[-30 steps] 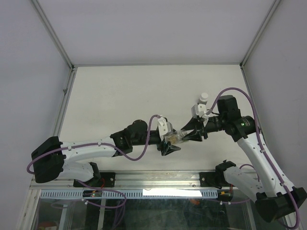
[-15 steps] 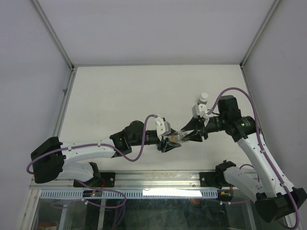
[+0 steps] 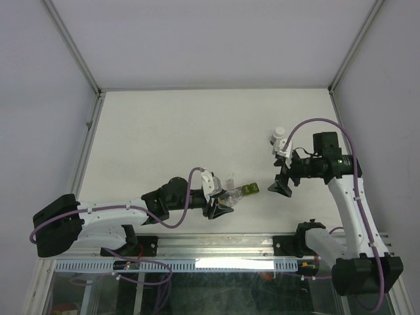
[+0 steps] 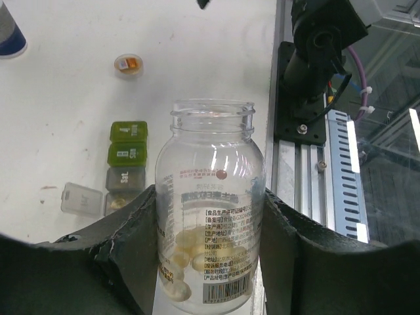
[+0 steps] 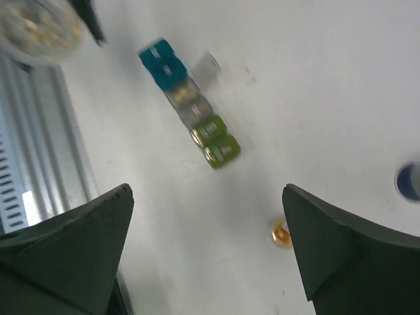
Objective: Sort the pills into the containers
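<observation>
My left gripper (image 4: 210, 197) (image 3: 221, 202) is shut on a clear, uncapped bottle (image 4: 211, 197) (image 3: 230, 195). Pale yellow pills (image 4: 190, 252) lie at the bottom of it. The containers (image 4: 127, 154) (image 5: 190, 105) (image 3: 248, 189) lie on the table just beyond the bottle's mouth. They form a strip running from teal through grey to olive green, with one clear lid (image 4: 82, 198) flipped open. My right gripper (image 5: 207, 190) (image 3: 281, 187) hangs open above the table to the right of the strip, with nothing between its fingers.
A small round orange-centred cap (image 4: 128, 64) (image 5: 281, 233) lies on the table past the strip. A white bottle with a blue band (image 3: 279, 134) (image 4: 8, 36) stands farther back. The metal rail and arm mount (image 4: 308, 98) run along the near edge.
My right gripper has opened and drawn back to the right, away from the bottle's mouth. My left arm has carried the bottle left and nearer, uncovering the containers.
</observation>
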